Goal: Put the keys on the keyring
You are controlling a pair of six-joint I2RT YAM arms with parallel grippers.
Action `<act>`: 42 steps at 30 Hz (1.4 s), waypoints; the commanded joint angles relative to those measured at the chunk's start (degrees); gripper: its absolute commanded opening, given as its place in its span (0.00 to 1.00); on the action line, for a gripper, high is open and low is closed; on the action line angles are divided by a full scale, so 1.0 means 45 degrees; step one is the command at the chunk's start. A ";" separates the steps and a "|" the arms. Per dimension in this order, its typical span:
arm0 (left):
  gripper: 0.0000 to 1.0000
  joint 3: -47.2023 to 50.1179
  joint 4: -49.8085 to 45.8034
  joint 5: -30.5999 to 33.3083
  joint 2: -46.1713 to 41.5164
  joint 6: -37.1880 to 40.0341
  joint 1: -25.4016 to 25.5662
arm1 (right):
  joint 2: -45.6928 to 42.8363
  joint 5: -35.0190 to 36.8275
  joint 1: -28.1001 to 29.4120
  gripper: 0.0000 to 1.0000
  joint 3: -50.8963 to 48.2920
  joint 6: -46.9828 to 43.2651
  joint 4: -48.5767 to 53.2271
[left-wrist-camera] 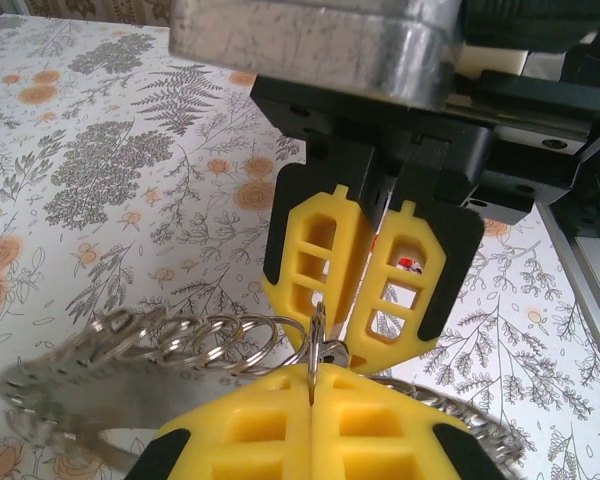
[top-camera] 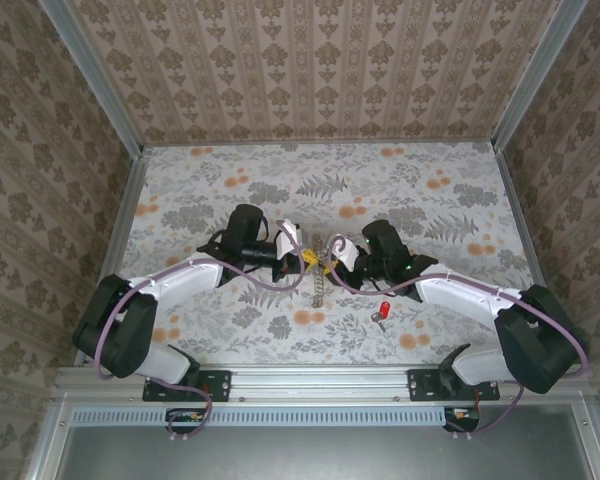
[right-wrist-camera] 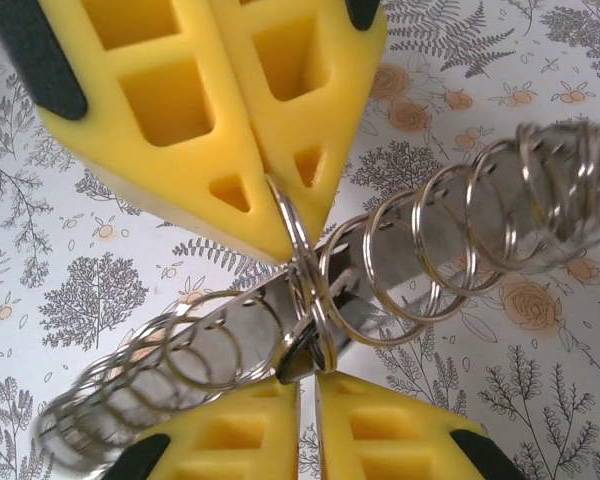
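The left gripper [left-wrist-camera: 312, 390] clamps one ring of the keyring [right-wrist-camera: 430, 240] and the right gripper is at it with its fingers still parted, likely to spread it for the red key [top-camera: 382, 310] lying nearby.

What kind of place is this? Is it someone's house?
Probably not a house, more likely a small robot test booth. The wallpapered walls sit in a bare metal frame, and the left arm, holding the keyring, and right arm are bolted to a rail at the flowery table's edge.
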State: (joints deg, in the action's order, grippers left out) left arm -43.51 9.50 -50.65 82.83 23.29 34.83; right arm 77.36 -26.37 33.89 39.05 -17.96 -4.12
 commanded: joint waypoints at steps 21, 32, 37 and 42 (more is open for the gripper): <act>0.00 0.0004 0.0144 -0.0250 -0.0144 0.0001 -0.0085 | -0.1524 0.0760 -0.0070 0.28 0.0169 0.0677 -0.0214; 0.00 -0.0063 0.0001 -0.0423 -0.0145 0.0118 -0.0087 | -0.0796 0.0302 -0.0086 0.26 0.0444 0.0892 -0.0835; 0.00 -0.0055 0.0010 -0.0433 -0.0188 0.0103 -0.0084 | -0.0577 0.0274 -0.0109 0.10 0.0522 0.0775 -0.0711; 0.00 0.0000 0.0308 -0.0404 -0.0248 -0.0037 -0.0084 | -0.0343 0.0234 -0.0129 0.02 0.0466 0.0770 -0.0453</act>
State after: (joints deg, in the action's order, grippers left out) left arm -43.51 9.37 -50.28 83.22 22.92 34.39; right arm 74.72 -24.45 33.63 39.72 -14.74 -6.07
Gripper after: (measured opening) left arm 0.043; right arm 0.069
